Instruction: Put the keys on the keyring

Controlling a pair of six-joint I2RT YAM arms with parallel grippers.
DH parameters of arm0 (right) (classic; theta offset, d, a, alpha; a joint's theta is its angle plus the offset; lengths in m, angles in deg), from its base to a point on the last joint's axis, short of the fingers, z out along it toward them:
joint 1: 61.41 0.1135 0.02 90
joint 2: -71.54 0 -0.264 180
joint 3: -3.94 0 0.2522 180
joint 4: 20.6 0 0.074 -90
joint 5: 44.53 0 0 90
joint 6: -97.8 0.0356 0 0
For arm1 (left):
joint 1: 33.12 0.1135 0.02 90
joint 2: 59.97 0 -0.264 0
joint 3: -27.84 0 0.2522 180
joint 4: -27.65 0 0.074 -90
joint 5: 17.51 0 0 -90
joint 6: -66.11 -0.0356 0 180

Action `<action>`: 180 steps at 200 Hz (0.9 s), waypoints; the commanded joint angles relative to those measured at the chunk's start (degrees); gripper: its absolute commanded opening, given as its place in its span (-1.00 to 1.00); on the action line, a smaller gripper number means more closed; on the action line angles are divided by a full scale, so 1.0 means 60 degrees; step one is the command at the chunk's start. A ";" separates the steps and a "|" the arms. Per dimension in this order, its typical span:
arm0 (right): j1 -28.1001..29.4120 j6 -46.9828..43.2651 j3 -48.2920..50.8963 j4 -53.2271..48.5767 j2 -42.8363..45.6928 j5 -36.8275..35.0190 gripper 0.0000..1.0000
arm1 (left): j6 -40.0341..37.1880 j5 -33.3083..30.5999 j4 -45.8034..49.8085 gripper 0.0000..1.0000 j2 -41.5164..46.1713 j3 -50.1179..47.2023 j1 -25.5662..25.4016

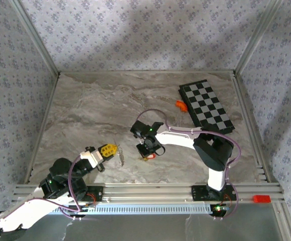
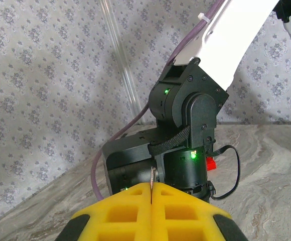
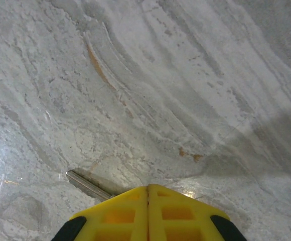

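Top external | left gripper pinched the keyring, likely to hold it steady | right gripper opening by the key, which lies on the table.

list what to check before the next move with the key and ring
1. Left gripper shut on the ring: ok, a thin metal edge stands up between the closed fingers.
2. Right gripper shut on the key: not ok, the key lies on the table by the fingertips.
3. Key tip lined up with the ring: not ok, the top view shows the two grippers apart.
4. Ring's opening turned toward the key: cannot tell, too thin to read.
5. Key lifted off the table: not ok.
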 commanded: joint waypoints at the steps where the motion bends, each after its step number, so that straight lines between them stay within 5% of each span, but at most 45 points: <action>1: -0.0047 0.0058 -0.0008 -0.0250 -0.0099 0.0191 -0.82 | 0.0084 0.0062 -0.0227 -1.00 0.0136 0.0083 -0.0055; 180: -0.0354 0.0620 0.0741 0.0242 0.0425 0.0792 -0.69 | 0.0107 0.0086 -0.0257 -1.00 0.0137 0.0052 -0.0057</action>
